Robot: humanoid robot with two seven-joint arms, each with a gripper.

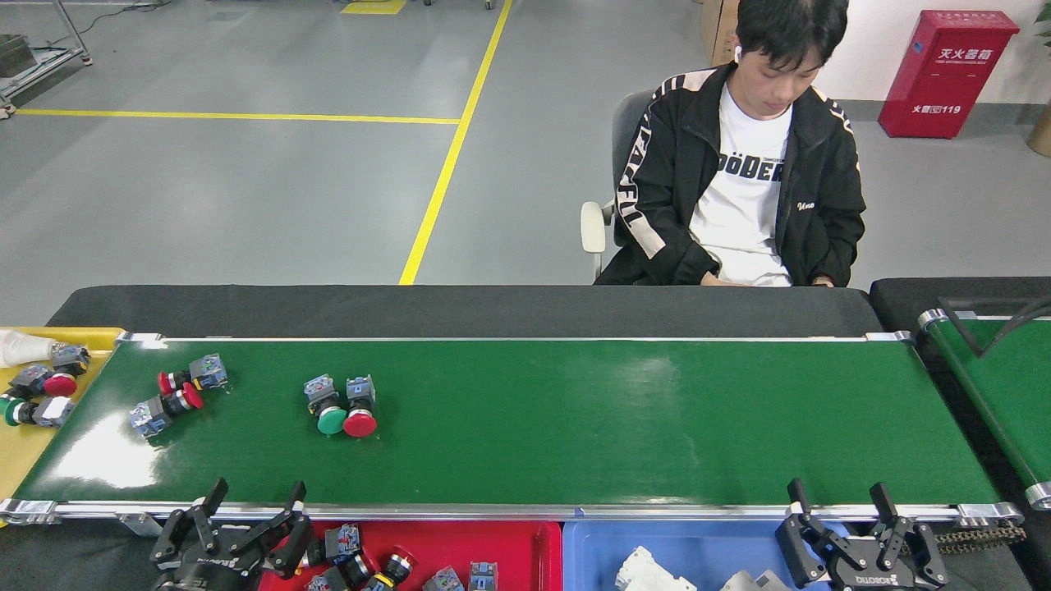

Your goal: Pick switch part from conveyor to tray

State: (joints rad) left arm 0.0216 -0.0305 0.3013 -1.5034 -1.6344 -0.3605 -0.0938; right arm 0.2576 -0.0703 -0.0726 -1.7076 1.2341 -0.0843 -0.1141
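Several switch parts lie on the wide dark-green conveyor (pixel 575 419). A green-capped one (pixel 324 405) and a red-capped one (pixel 360 407) sit side by side left of the middle. Two red-capped ones (pixel 194 374) (pixel 164 408) lie near the left end. My left gripper (pixel 254 494) is open just below the belt's near rail, over the left edge of the red tray (pixel 509 550), which holds several switch parts. My right gripper (pixel 837 492) is open at the near rail on the right, over the blue tray (pixel 599 550).
A yellow tray (pixel 25 451) at the belt's left end holds more switch parts and a white bulb. A person sits behind the black far table. A narrower green belt (pixel 998 386) runs at the right. White parts lie in the blue tray.
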